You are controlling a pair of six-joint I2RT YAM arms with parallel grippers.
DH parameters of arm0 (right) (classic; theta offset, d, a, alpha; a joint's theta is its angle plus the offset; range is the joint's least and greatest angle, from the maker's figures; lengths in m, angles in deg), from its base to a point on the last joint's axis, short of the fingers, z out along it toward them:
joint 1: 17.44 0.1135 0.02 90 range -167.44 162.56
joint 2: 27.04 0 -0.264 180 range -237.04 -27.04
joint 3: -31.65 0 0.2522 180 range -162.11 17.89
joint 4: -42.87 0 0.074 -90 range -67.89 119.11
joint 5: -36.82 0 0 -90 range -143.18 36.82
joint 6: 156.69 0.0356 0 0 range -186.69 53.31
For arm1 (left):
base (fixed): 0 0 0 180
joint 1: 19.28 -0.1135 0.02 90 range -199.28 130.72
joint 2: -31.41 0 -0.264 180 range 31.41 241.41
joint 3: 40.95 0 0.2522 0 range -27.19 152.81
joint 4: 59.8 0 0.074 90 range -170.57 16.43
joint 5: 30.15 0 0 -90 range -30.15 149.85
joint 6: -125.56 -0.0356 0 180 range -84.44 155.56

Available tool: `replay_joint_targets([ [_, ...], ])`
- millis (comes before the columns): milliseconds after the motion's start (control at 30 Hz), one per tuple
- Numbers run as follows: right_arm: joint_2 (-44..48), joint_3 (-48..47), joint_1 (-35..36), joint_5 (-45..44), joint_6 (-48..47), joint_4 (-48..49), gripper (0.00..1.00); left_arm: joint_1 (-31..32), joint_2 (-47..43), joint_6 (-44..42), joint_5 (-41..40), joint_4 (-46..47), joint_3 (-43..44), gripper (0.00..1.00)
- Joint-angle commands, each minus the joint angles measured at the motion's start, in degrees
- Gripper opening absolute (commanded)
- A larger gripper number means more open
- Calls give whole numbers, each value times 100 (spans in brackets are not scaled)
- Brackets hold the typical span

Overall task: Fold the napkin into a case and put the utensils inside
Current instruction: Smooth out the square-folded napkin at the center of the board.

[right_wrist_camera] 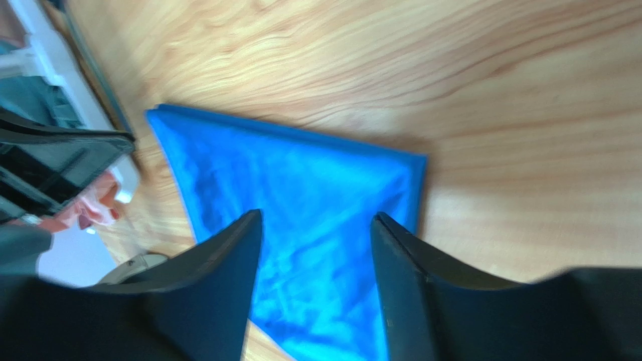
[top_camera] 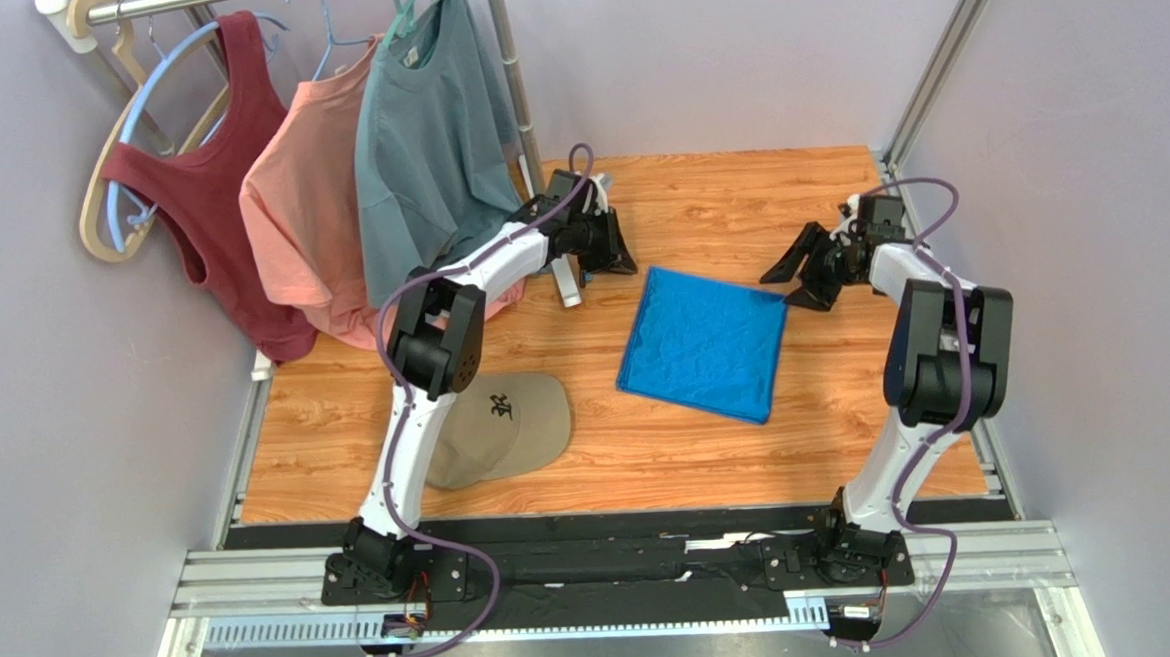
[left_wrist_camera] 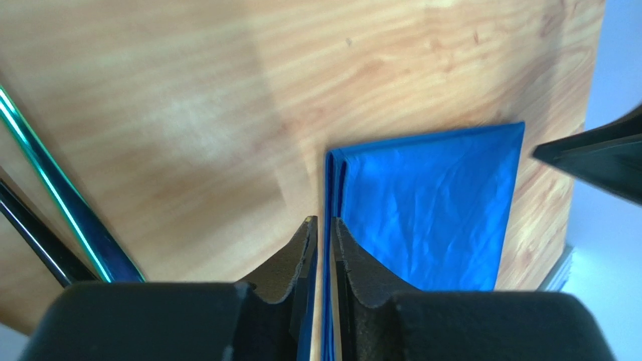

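The bright blue napkin [top_camera: 705,342] lies flat on the wooden table, folded into a rough square with stacked layers along one edge [left_wrist_camera: 429,203] [right_wrist_camera: 301,188]. My left gripper [top_camera: 621,255] hovers at its far left corner. Its jaws [left_wrist_camera: 322,219] stand only a slit apart, and the napkin's folded edge runs in that slit with bare wood beside it. My right gripper [top_camera: 796,280] is at the far right corner, wide open [right_wrist_camera: 316,216], with the cloth below and nothing held. The utensils show at the left edge of my left wrist view.
A tan cap [top_camera: 506,423] lies near the left arm. A grey-teal T-shirt [top_camera: 424,142], a pink top [top_camera: 306,193] and a maroon tank top [top_camera: 208,183] hang from a rack at the back left. A small pale object [top_camera: 566,282] sits beside the left gripper.
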Motion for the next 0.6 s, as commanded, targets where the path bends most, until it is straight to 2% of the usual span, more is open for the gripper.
replay_joint_targets([
  [0,949,193,83,-10,-91,-220,63,402,-1079,-540,-117,-263,-384,21],
  [100,1266,791,83,419,-65,33,63,631,-1343,-172,216,367,-1095,17],
  [200,1310,1310,65,763,-38,350,51,859,-1528,250,532,1131,-1843,13],
  [233,1284,1398,48,791,-47,378,35,947,-1589,320,638,1231,-1966,13],
  [300,1240,1617,-23,835,5,526,19,1253,-1651,382,761,1677,-2221,10],
  [333,1223,1662,-58,878,14,588,8,1360,-1686,496,918,1863,-2309,8],
  [367,1205,1706,-119,905,23,606,2,1465,-1765,575,937,2012,-2519,7],
  [400,1205,1750,-146,914,14,624,0,1666,-1792,654,964,2449,-2617,6],
  [567,1214,1865,-321,923,32,677,0,2125,-1512,1094,1262,3156,-2759,2],
])
